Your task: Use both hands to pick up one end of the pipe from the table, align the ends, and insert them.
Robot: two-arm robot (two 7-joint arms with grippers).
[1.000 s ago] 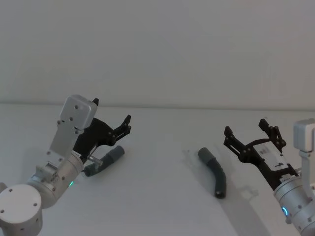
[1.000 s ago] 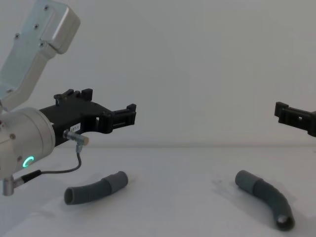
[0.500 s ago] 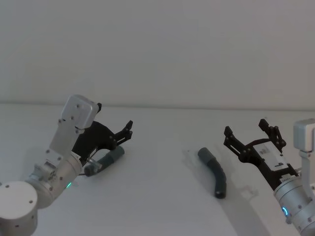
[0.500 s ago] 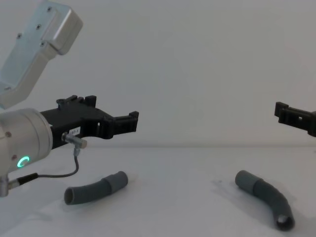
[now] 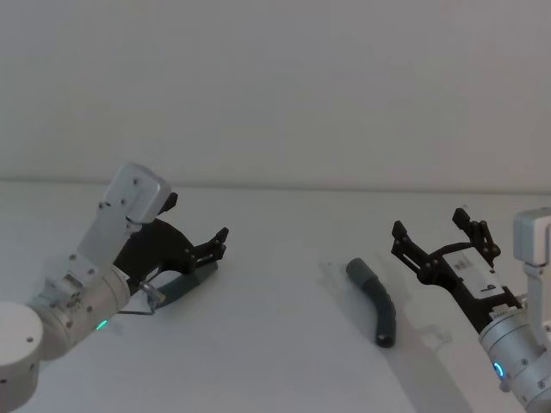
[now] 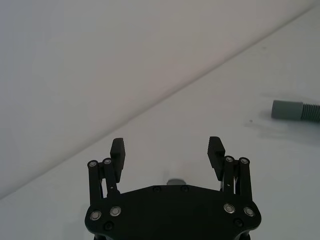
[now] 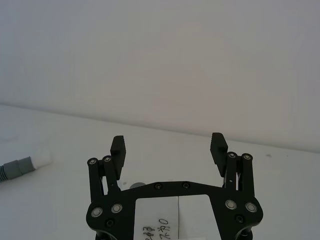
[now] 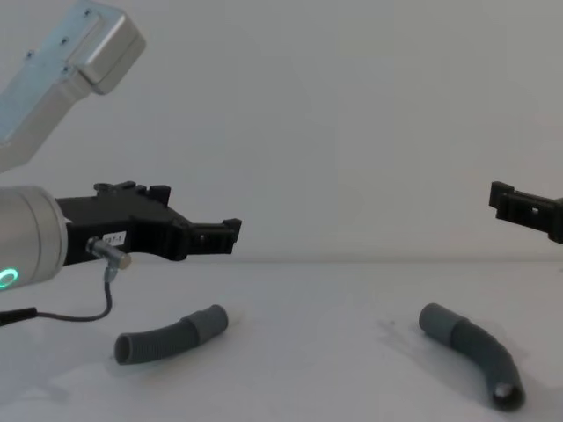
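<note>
White table (image 8: 299, 369) is carrying two hoses well apart. Left tool (image 5: 196, 222), spread open, is hovering just above the left hose (image 8: 167, 336), which is lying lengthwise along its reach; the right tool (image 5: 430, 221), also spread, is hanging farther from the right hose (image 5: 376, 301).

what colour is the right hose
Dark grey; the right hose shows best in the chest view.

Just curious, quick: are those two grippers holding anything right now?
Left gripper: open, holding nothing.
Right gripper: open, holding nothing.
</note>
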